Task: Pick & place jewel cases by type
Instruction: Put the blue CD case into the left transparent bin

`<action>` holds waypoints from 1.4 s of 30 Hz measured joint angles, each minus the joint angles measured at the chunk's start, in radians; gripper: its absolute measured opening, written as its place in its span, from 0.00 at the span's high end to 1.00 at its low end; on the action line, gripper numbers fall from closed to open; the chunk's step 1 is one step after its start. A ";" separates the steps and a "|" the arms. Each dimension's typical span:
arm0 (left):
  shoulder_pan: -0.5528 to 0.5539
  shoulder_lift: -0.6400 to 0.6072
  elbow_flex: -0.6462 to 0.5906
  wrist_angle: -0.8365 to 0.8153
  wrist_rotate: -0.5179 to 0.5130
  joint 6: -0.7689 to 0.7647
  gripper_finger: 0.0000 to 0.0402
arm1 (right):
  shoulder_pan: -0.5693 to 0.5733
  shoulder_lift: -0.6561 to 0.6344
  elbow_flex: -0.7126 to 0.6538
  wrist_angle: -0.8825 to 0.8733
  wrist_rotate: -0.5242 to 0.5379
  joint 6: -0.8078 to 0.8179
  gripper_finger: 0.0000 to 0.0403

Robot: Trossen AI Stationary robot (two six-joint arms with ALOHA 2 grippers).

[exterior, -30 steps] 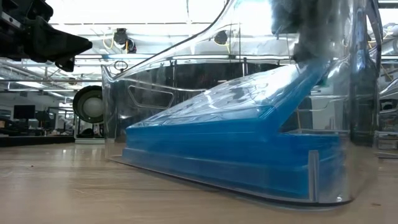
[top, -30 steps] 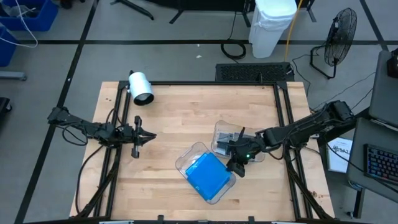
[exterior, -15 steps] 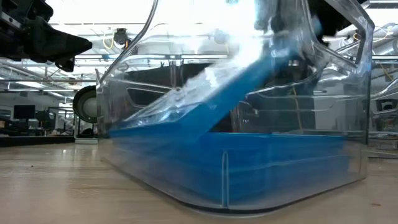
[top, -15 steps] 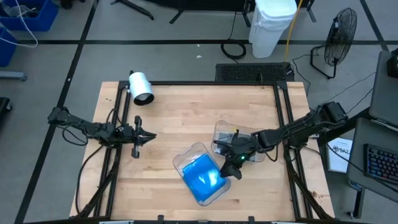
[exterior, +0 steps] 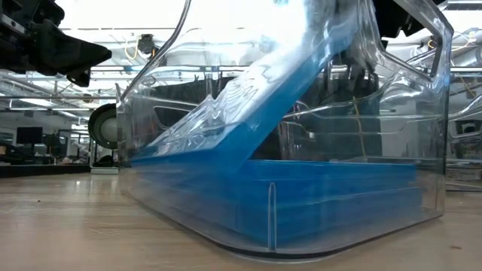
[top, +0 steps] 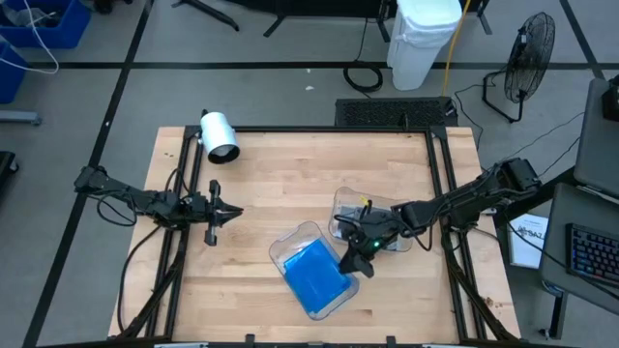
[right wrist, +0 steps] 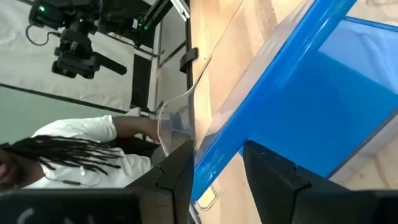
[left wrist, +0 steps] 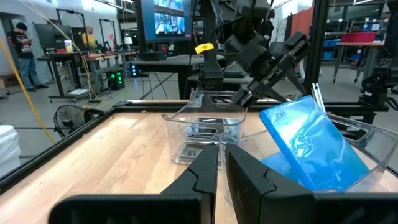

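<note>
A clear tray point(top: 290, 246) near the table's middle front holds a stack of bright blue jewel cases point(top: 311, 275). One more blue case point(exterior: 256, 105) stands tilted in it, with my right gripper point(right wrist: 217, 155) part open around its raised edge; the gripper reaches in from the table's right point(top: 358, 251). Just beyond, a second clear tray point(left wrist: 205, 124) holds grey cases. My left gripper point(top: 227, 211) waits shut at the table's left, pointing level and touching nothing. My right gripper has the tilted blue case's raised edge point(right wrist: 214, 163) between its two fingers point(right wrist: 273, 180), close to the upper corner point(left wrist: 305, 102). The fingers slant down from the table's right. The case leans steeply, its lower edge point(exterior: 151, 154) resting on the stack inside the tray.
A white cylinder point(top: 219, 135) lies at the table's far left corner. Black frame rails point(top: 440, 193) run along the table's sides. A person point(right wrist: 62, 155) shows beyond the table in the right wrist view. Bare wood lies between my left gripper and the trays.
My right gripper has moved a little toward the table's left and tipped further down. The blue case's upper edge has risen, so it leans more steeply, its lower edge still on the stack. The clear tray has shifted and turned a little on the table.
</note>
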 joint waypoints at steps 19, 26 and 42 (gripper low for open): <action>0.000 0.000 0.000 -0.001 0.000 0.000 0.91 | 0.001 0.086 0.000 0.044 -0.002 0.057 0.68; 0.000 0.000 0.000 0.000 0.000 0.000 0.91 | 0.002 0.097 0.014 0.076 -0.002 0.037 0.73; 0.000 0.000 0.000 0.000 0.000 0.000 0.91 | 0.029 0.098 0.296 -0.366 0.051 -0.479 0.93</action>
